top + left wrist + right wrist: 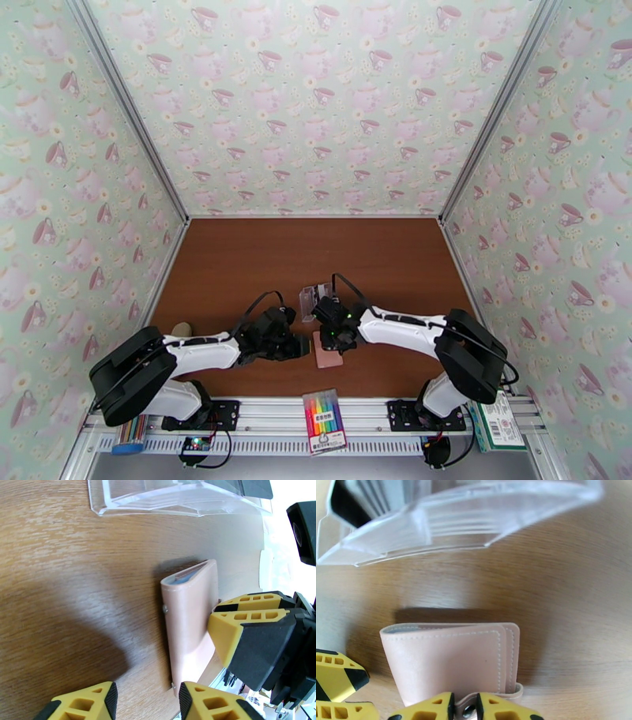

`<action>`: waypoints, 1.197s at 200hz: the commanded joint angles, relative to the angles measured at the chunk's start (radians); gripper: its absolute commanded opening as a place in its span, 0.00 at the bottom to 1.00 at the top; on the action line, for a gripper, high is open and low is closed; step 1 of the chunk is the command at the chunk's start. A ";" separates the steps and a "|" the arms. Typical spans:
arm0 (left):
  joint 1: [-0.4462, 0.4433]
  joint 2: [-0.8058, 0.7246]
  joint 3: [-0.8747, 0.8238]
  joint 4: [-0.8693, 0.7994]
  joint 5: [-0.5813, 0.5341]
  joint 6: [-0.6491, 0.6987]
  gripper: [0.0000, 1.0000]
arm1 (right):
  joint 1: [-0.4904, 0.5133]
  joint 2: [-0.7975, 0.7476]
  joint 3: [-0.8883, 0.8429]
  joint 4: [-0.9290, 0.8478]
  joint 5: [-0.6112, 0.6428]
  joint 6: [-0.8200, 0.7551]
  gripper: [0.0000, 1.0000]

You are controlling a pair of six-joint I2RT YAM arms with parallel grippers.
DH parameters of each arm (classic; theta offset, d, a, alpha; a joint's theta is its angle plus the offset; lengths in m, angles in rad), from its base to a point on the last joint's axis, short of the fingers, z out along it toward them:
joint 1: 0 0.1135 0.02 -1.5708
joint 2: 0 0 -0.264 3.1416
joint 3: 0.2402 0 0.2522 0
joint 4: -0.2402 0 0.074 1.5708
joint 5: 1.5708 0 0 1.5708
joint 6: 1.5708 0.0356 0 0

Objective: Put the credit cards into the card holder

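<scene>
The pink card holder (450, 661) lies folded on the brown table, its blue-grey inside showing at the fold end (189, 574). My right gripper (465, 707) is shut on the holder's snap tab; in the left wrist view its fingers (245, 614) meet the holder's right edge. My left gripper (146, 705) is open just short of the holder's near corner, with nothing between its fingers. From above, both grippers (300, 346) (330, 345) crowd the card holder (329, 361). A dark flat piece (347, 507) that looks like a credit card stands in the clear box.
The clear plastic box (316, 298) sits just beyond the card holder, close to my right wrist. A pack of coloured markers (325, 421) lies on the front rail, and a green-and-white box (496, 422) sits at its right end. Patterned walls close in three sides.
</scene>
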 commanded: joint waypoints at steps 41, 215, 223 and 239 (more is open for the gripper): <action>-0.005 -0.024 0.019 -0.041 -0.023 0.016 0.49 | -0.005 -0.061 -0.008 -0.086 0.065 0.007 0.21; -0.004 -0.080 0.044 -0.151 -0.071 0.061 0.49 | -0.024 -0.193 -0.063 -0.182 0.123 -0.011 0.19; -0.004 -0.080 0.044 -0.150 -0.070 0.061 0.49 | -0.024 -0.199 -0.064 -0.180 0.119 -0.011 0.20; -0.004 -0.078 0.043 -0.149 -0.069 0.061 0.49 | -0.024 -0.208 -0.062 -0.179 0.113 -0.013 0.20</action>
